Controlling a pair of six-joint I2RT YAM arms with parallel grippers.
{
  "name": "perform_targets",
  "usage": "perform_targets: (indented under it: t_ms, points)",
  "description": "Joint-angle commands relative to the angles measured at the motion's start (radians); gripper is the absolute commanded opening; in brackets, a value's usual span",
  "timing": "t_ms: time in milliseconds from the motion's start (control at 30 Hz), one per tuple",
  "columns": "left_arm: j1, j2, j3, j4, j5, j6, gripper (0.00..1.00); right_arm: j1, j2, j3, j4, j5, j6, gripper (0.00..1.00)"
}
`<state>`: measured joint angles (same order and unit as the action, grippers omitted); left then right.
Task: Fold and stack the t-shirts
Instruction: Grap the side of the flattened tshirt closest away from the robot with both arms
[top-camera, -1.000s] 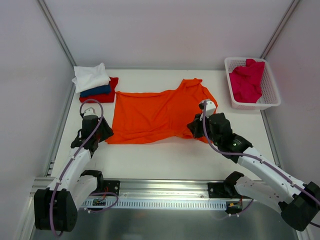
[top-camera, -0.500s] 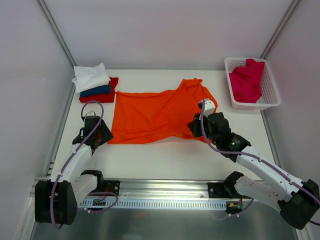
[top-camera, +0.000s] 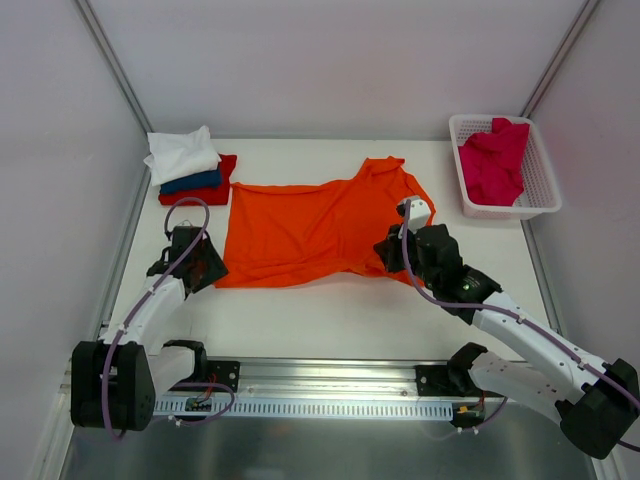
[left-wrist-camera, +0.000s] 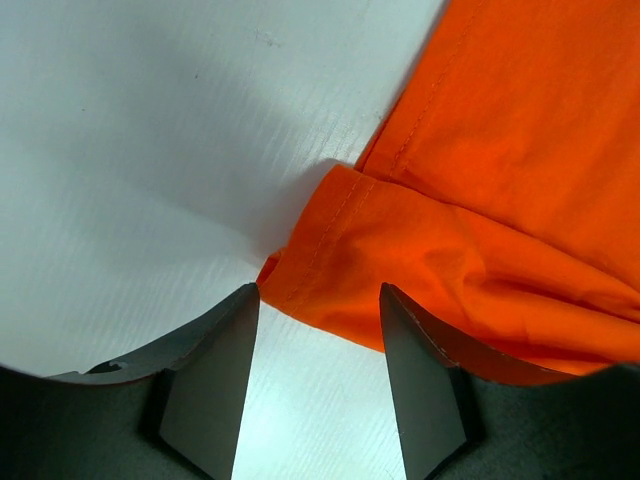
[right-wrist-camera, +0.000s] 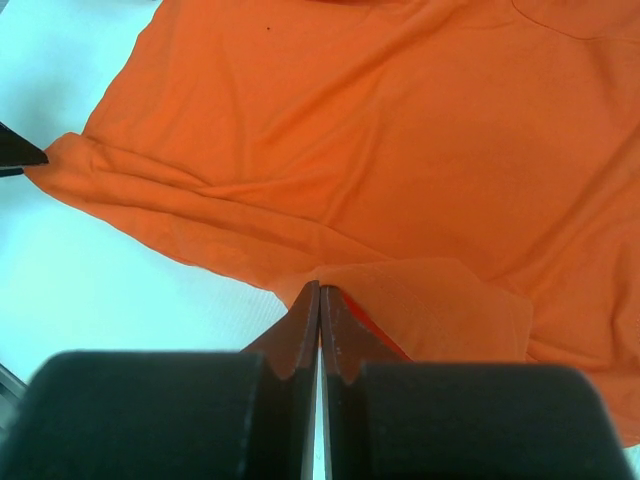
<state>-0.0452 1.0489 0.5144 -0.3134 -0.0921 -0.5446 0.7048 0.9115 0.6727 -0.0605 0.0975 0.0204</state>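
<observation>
The large orange t-shirt (top-camera: 310, 225) lies spread across the middle of the table. Its near-left corner (left-wrist-camera: 330, 240) is bunched just ahead of my left gripper (left-wrist-camera: 318, 288), which stands open with the fingertips on either side of that corner and only bare table further in between the fingers. My right gripper (right-wrist-camera: 320, 288) is shut on the shirt's near hem, where a flap (right-wrist-camera: 430, 300) is turned over. From above, the left gripper (top-camera: 208, 268) is at the shirt's near-left corner and the right gripper (top-camera: 386, 256) at its near-right edge. White (top-camera: 182, 152), dark blue (top-camera: 190, 182) and red (top-camera: 218, 180) t-shirts are stacked at the back left.
A white lattice basket (top-camera: 540, 195) at the back right holds a crumpled crimson-pink t-shirt (top-camera: 493, 160). Grey walls with metal rails close in the table on the left, right and back.
My left gripper has sunk slightly at the orange shirt's near-left corner. The right gripper has barely moved and stays shut on the hem.
</observation>
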Motion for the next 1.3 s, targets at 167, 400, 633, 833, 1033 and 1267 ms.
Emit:
perform_targets:
  t_ms: [167,400,633,833,1033,1267]
  points:
    - [-0.039,0.066,0.059,-0.055,-0.057,-0.035,0.52,-0.011,-0.014,0.01,0.054,-0.013,-0.013,0.0]
    - [-0.064,0.112,0.078,-0.064,-0.073,-0.049,0.44,-0.019,-0.02,0.001,0.054,-0.025,-0.011,0.0]
    - [-0.085,0.131,0.09,-0.062,-0.092,-0.054,0.23,-0.024,-0.03,-0.009,0.054,-0.028,-0.013,0.0]
    - [-0.091,0.116,0.088,-0.062,-0.098,-0.054,0.08,-0.022,-0.031,-0.01,0.054,-0.03,-0.011,0.0]
    - [-0.097,0.011,0.087,-0.07,-0.109,-0.048,0.0,-0.022,-0.031,-0.016,0.054,-0.021,-0.013,0.0]
    - [-0.097,-0.089,0.118,-0.093,-0.089,-0.035,0.0,-0.024,-0.043,-0.013,0.042,-0.001,-0.011,0.0]
